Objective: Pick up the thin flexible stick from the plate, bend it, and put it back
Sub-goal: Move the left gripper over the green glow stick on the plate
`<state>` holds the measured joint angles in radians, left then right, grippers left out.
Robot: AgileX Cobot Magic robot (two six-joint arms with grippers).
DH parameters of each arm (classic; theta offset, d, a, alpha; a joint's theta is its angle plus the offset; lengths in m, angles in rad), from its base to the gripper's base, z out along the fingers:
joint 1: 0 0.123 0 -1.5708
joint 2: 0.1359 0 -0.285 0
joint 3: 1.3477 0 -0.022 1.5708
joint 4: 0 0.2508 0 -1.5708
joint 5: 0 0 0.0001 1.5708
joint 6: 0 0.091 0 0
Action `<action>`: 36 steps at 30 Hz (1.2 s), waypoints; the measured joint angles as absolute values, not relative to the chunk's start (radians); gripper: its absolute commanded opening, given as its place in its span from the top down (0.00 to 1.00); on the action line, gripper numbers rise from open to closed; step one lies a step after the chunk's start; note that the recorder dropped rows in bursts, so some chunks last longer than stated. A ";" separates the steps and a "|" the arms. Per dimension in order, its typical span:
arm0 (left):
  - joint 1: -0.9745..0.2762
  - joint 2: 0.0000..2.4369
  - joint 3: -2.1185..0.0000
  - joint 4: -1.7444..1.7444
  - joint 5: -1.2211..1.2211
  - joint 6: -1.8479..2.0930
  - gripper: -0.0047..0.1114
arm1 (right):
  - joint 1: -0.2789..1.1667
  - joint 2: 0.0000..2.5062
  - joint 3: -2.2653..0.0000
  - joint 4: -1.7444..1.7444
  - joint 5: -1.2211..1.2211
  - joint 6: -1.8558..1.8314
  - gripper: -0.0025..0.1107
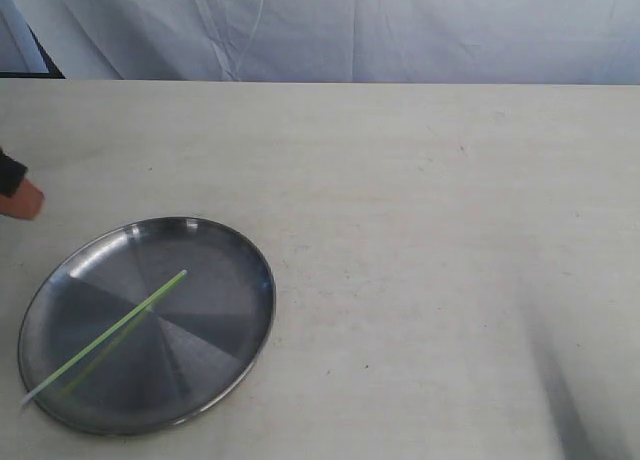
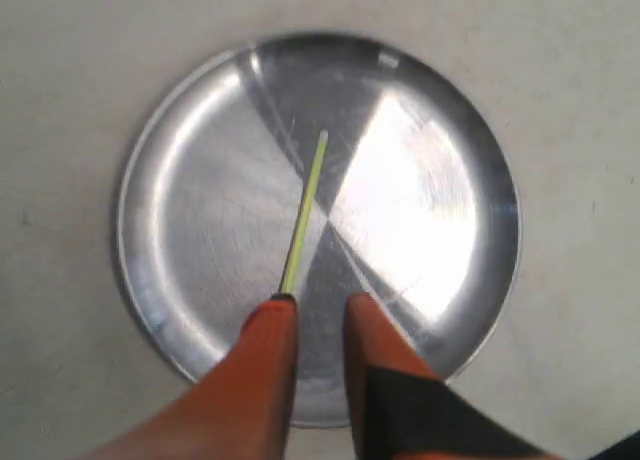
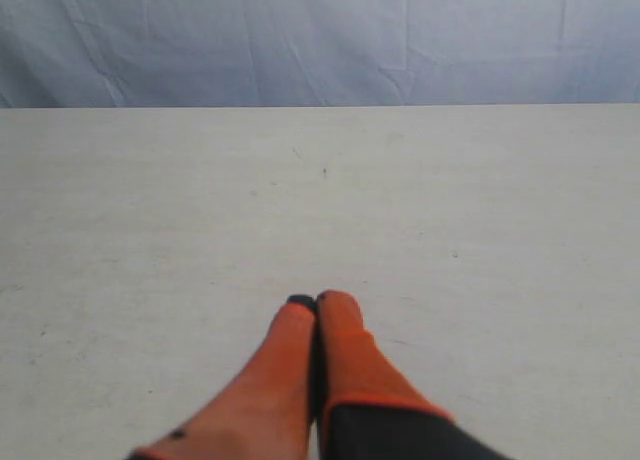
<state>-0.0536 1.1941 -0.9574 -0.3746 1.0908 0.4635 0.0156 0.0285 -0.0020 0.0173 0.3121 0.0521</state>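
Observation:
The round steel plate (image 1: 235, 245) lies at the table's front left. Across it lies the thin flexible stick (image 1: 120, 325), straight and pale yellow-green; one end sticks out over the plate's rim. In the left wrist view the stick (image 2: 305, 205) runs from the middle of the plate (image 2: 190, 230) toward my left gripper (image 2: 318, 308). That gripper hangs open above the plate, holding nothing, and one orange finger (image 2: 268, 330) hides the stick's near end. Only an orange fingertip (image 1: 22, 200) shows at the exterior view's left edge. My right gripper (image 3: 315, 302) is shut and empty over bare table.
The pale table (image 1: 420, 230) stretches to the right of the plate. A wrinkled blue-grey cloth (image 1: 350, 30) hangs along its far edge. A blurred grey streak (image 1: 565, 390) crosses the front right corner.

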 measured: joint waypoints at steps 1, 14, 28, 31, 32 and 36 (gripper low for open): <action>-0.065 1.227 -0.957 -0.368 1.094 0.474 0.60 | 0.016 0.028 -0.002 0.017 0.312 0.052 0.98; -0.173 1.531 -0.950 -0.242 1.077 0.529 0.53 | 0.016 0.028 -0.002 0.017 0.312 0.052 0.98; -0.219 1.570 -0.812 -0.203 0.969 0.535 0.53 | 0.016 0.028 -0.002 0.017 0.312 0.052 0.98; -0.219 1.570 -0.790 -0.204 0.947 0.535 0.53 | 0.016 0.028 -0.002 0.017 0.312 0.052 0.98; -0.219 1.570 -0.785 -0.204 0.937 0.535 0.53 | 0.016 0.028 -0.002 0.017 0.312 0.052 0.98; -0.219 1.576 -0.768 -0.206 0.920 0.535 0.53 | 0.016 0.028 -0.002 0.017 0.312 0.052 0.98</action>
